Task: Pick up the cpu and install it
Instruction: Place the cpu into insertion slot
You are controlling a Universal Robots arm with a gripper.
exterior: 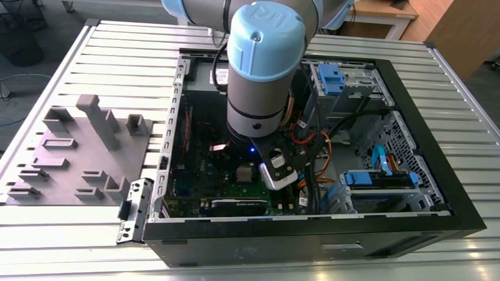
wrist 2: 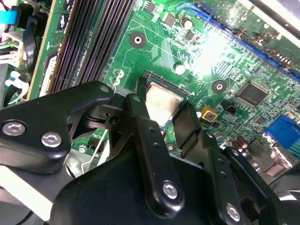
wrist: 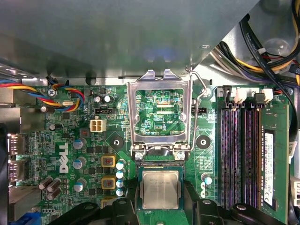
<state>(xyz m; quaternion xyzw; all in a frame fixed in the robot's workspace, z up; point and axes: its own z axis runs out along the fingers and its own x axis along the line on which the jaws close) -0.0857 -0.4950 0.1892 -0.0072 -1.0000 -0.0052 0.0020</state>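
The PC case [exterior: 312,237] lies on its side on the slatted metal table [exterior: 70,246], open face up. That puts the motherboard [wrist: 70,154] facing the arm [exterior: 266,64], which reaches straight down into it. A grey fixture block [exterior: 78,152] sits on the table beside the case, on the exterior view's left; it plays no part in this step as far as I can judge.

The gripper [wrist 2: 159,107] is low over the middle of the board, straddling the CPU socket [wrist: 160,165]. The cpu [wrist: 160,189] lies flat inside the socket outline, metal lid up, edges square with the socket frame. It looks seated or very nearly so, by my read. The gripper stands on two opposite sides of the chip. I can't tell whether it is clamped on the chip or loose around it, because its own body hides the contact lines in both wrist views.

The load plate [wrist: 131,117] is hinged open on the side of the socket away from the gripper, and the board shows through its hollow middle. The retention lever [wrist: 201,101] is unhooked beside it. That is why the socket is bare: the chip can only drop in with the plate out of the way. The plate isn't closed and the lever isn't latched, so I judge the install unfinished.

The memory slots [wrist: 234,154] run along one side of the socket, with one RAM stick [wrist: 269,164] in the outermost. The gripper is near them, not touching.
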